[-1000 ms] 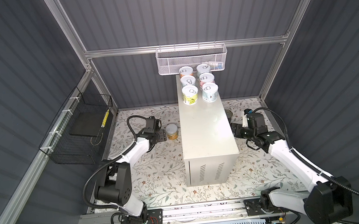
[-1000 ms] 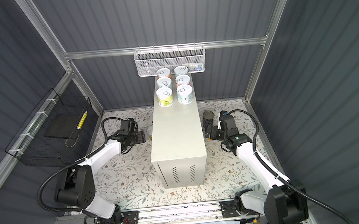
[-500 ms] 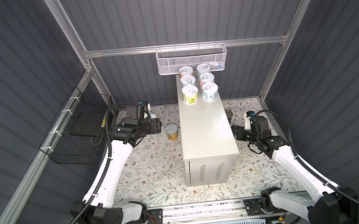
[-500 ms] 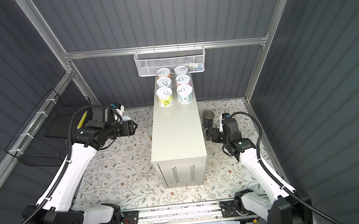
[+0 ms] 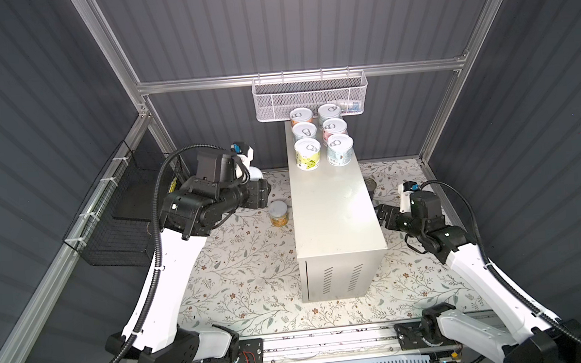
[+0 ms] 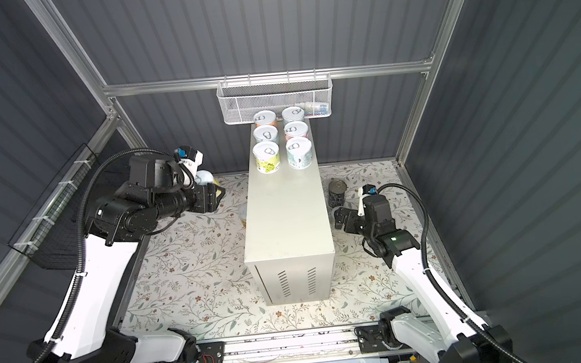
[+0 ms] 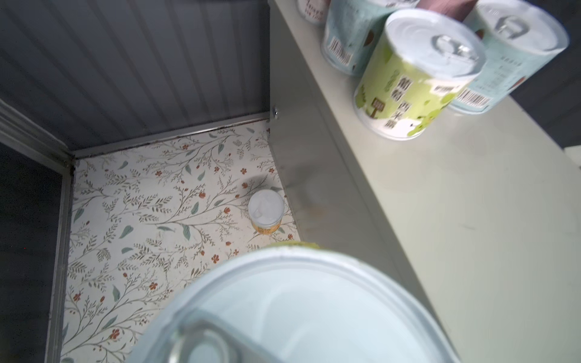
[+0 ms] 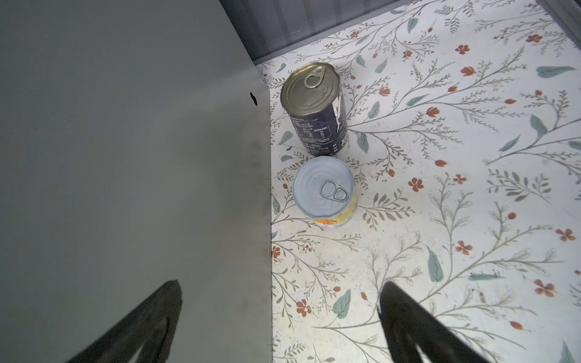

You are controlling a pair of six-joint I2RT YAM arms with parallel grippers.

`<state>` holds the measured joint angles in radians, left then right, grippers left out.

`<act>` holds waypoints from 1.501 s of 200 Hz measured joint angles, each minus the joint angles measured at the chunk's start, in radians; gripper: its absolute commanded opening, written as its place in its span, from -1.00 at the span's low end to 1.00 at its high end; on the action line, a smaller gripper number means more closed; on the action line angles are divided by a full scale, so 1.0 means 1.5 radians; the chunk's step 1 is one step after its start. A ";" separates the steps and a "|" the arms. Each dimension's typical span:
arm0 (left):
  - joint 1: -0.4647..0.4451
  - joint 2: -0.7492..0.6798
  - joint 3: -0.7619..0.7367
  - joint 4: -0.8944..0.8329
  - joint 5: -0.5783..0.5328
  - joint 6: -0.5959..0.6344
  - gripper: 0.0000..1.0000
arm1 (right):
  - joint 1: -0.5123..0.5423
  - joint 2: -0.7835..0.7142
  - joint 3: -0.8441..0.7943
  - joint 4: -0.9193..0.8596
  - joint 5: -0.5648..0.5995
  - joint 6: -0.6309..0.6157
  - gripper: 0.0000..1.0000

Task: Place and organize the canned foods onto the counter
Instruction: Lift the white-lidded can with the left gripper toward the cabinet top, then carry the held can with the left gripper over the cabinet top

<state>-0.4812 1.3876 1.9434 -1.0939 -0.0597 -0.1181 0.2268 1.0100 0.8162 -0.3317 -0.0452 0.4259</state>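
Cans (image 5: 334, 128) on counter (image 5: 335, 228): six, upright, lids up, two columns of three packed close at the far end, just below white basket (image 5: 311, 97) on the back rail. Nearest pair is green can (image 5: 308, 155) on the left and blue can (image 5: 340, 150) on the right. Counter stands mid-mat (image 5: 246, 274), vent slits on its near end face.

Not yet on counter:
- Floor can (image 5: 279, 214): orange-yellow label, upright on the mat, just beside counter's left wall.
- Dark can (image 8: 314, 107): taller, upright on the mat, close to counter's right wall.
- Small can (image 8: 323, 188): yellow-orange label, upright, right next to dark can. Touching or not, cannot tell.

Left gripper (image 6: 214, 194): raised off the mat, left of counter's far half, apart from it. Clamped on held can (image 7: 298, 308). The can's pale lid with pull tab fills the left wrist view close up, with a green-yellow label edge behind it. The fingers themselves are not seen.

Right gripper (image 8: 279, 333): low beside counter's right wall. Fingers (image 8: 418, 327) are spread wide and grip nothing. Small can is ahead of them, apart.

Black basket (image 5: 122, 224) hangs on the left wall.
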 measured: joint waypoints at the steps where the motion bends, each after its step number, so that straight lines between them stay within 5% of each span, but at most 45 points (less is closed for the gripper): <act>1: -0.001 0.001 0.002 0.000 0.000 0.000 -1.00 | 0.000 0.000 0.000 0.000 0.000 0.000 0.98; 110: -0.193 0.180 0.164 -0.004 -0.077 0.018 -1.00 | 0.000 -0.012 -0.003 -0.010 0.012 0.000 0.98; 265: -0.211 0.255 0.214 -0.014 -0.106 0.032 -1.00 | 0.000 -0.025 -0.006 -0.010 0.023 -0.004 0.98; 300: -0.211 0.261 0.220 -0.014 -0.104 0.032 -0.56 | 0.000 -0.027 -0.008 -0.010 0.023 -0.005 0.98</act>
<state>-0.7979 1.7790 2.2734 -1.1145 -0.2161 -0.0700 0.2268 0.9691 0.8040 -0.3466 -0.0113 0.4191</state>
